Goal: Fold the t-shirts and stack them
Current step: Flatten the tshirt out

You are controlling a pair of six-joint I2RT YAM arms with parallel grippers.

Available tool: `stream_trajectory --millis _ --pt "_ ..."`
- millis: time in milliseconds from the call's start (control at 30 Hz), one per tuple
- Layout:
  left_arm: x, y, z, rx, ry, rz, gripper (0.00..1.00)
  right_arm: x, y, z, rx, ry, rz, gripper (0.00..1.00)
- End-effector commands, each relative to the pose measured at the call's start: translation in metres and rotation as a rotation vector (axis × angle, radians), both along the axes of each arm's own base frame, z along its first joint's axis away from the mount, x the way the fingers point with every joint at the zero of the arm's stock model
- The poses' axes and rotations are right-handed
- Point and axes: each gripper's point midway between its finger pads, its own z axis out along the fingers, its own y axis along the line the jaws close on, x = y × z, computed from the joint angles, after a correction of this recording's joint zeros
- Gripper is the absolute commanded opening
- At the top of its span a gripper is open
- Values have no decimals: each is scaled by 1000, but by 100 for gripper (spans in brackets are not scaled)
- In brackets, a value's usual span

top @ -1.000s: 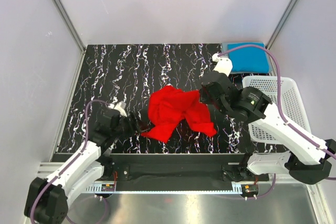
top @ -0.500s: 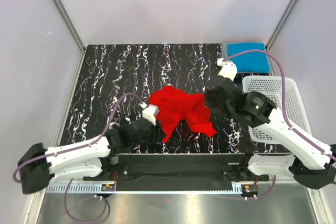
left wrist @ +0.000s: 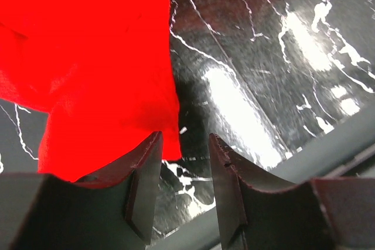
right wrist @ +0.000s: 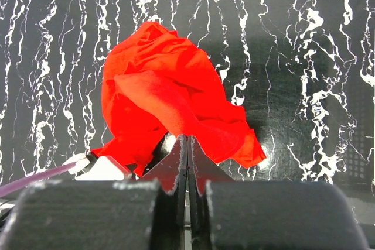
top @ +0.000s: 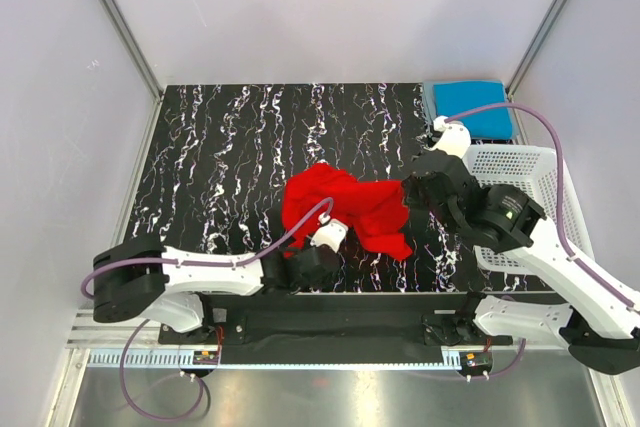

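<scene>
- Saw red t-shirt (top: pixel 335 209) crumpled in a heap mid-tabletop (top: pixel 220 157), toward the near edge.
- Found right hand (right wrist: pixel 187 143) with fingers pressed together, apparently clamped on a pinch of cloth at the heap's right side, with a ridge of fabric drawn up to the tips.
- Found left hand (left wrist: pixel 183 162) low at the heap's near side, jaws apart, nothing clamped. Hem corner sat partly in the gap, touching or just beside one finger; couldn't tell which.
- Spotted blue t-shirt (top: pixel 468 107) lying flat at the far right corner, well apart from the red one. Made out no grey-blue shirt.
- Judged the cloth light, soft and limp: no shape held, likely to sag and drag, liable to slip from a shallow pinch.
- Judged the best hold at hem or shoulder corners, single layer, deep bite. Expected bunched folds to double up layers.
- Noted the near tabletop edge close beside the left hand: little margin, with some risk of cloth spilling over the lip.
- Noted white mesh basket (top: pixel 540 162) just beside the right arm: tight swing room on that side.
- Saw wide bare marble left of the heap and beyond it. Judged that enough room for spreading the shirt flat.
</scene>
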Motion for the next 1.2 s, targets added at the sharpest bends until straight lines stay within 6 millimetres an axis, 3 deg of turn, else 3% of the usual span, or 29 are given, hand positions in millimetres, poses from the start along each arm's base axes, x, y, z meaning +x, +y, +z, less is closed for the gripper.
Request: stream_trajectory --millis 0,267,633,667,833,867,967,1033,1133,1167 --pt "15 -6 12 17 -80 42 42 6 -11 10 21 -50 -52 0" --pt "13 4 8 43 -78 95 42 8 -15 10 18 -53 -60 0" --pt "-2 6 -14 74 -52 93 41 11 -10 5 24 -41 -52 0" --pt "-3 6 -15 75 -54 93 39 11 -10 3 19 -38 -52 0" --pt "2 13 -10 97 -82 137 0 13 -12 0 5 -32 -64 0" --pt "3 15 -8 104 -88 146 0 13 -13 1 5 -33 -68 0" --pt "9 33 7 155 -127 194 0 13 -17 4 8 -42 -80 0" --pt "17 35 34 130 -168 237 0 13 -21 6 4 -48 -94 0" --pt "28 50 87 97 -235 296 0 14 -32 17 -9 -71 -122 0" --pt "31 57 119 50 -259 314 0 14 -36 22 -27 -81 -121 0"
